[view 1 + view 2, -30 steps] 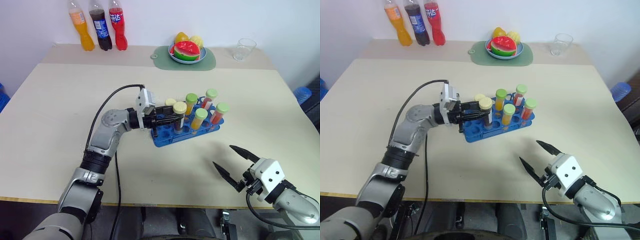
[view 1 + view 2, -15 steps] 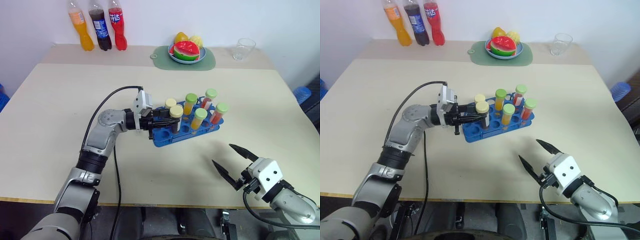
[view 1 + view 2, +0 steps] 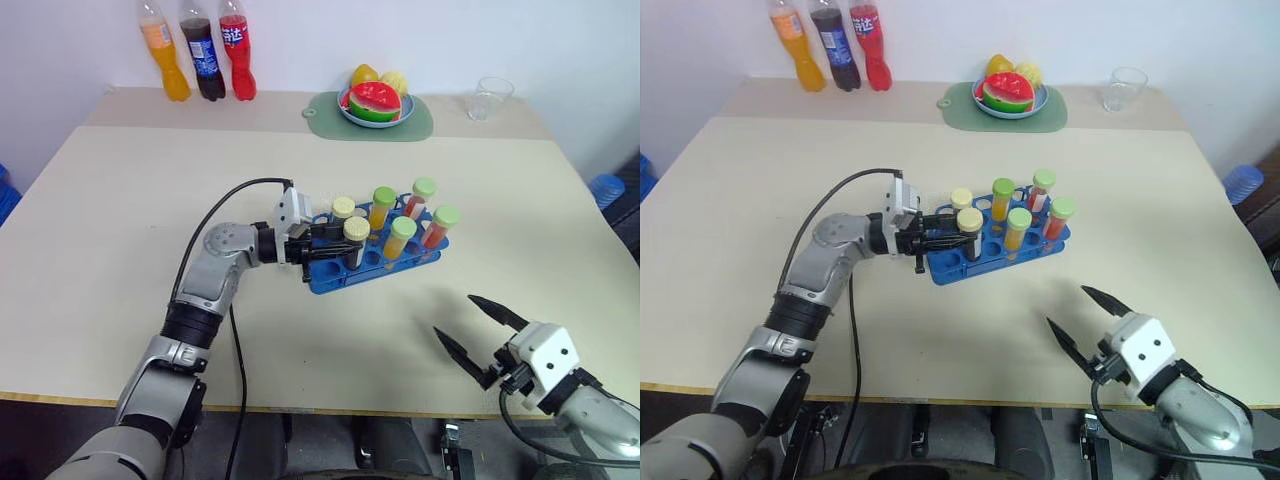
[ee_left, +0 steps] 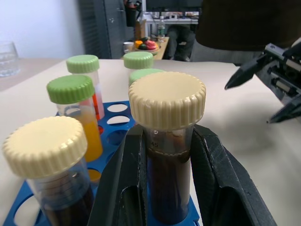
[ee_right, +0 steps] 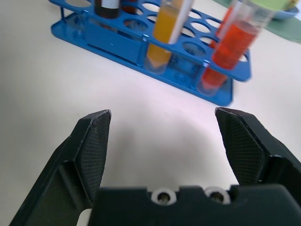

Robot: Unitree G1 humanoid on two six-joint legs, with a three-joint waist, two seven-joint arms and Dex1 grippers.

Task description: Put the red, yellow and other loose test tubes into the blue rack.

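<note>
Lower now than a second ago, the dark brown tube sits with its base down among the holes of the blue rack, where earlier its pale cap stood above the neighbouring caps.

Taking the rack as landmark, on the wide table: the soda bottles and the fruit plate lie well beyond its far side, the glass beyond its far right corner. The left gripper reaches in level from the rack's left end, fingers clenched on the brown tube just under its cap. The right gripper hovers well apart off the rack's near right corner, jaws released and holding nothing. Five more capped tubes stand in the rack: two red, two yellow-orange and one other brown, just beside the held one.

No tube lies loose on the table, so this looks like the last insertion. To finish it well, keep the tube upright, ease it straight down until it seats, then open the fingers only a little and withdraw sideways, clear of the neighbouring brown tube.
</note>
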